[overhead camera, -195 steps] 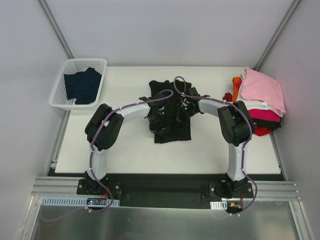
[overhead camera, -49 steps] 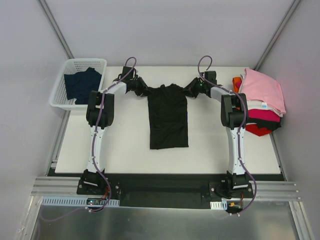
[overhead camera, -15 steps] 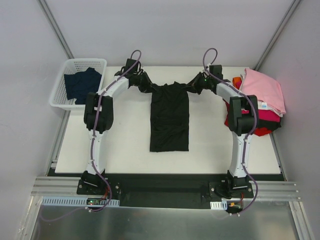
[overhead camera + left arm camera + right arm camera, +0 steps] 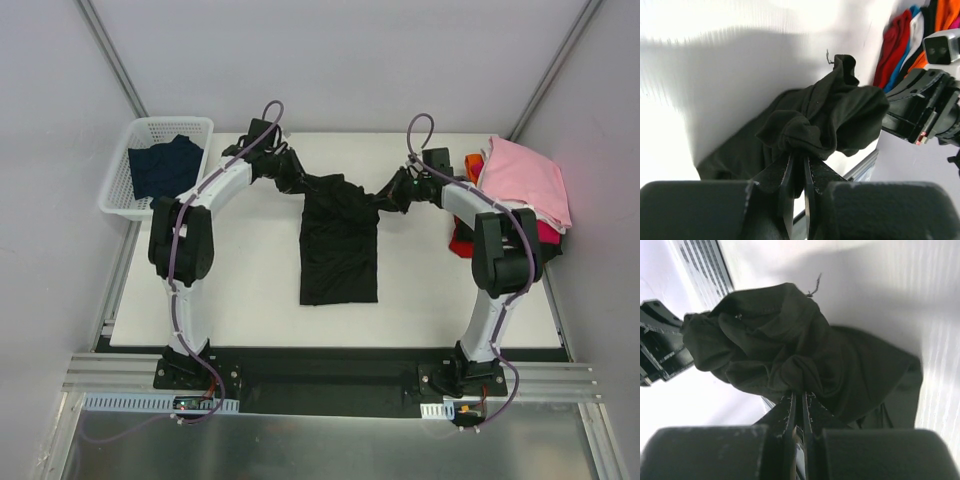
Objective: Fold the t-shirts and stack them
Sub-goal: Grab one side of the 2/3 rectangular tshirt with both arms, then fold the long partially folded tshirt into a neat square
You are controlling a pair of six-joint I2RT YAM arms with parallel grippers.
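At far left, a white basket holds a dark navy t-shirt. Alongside, the left gripper and the right gripper are each pinched tight on a bunched top corner of the black t-shirt, whose lower part lies flat on the table.

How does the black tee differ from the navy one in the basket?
The black tee is pinched at its top by the left gripper and right gripper, lower part flat on the table; the navy tee lies untouched in the basket. The black tee is drawn out long; the navy tee is bunched. Both are dark.
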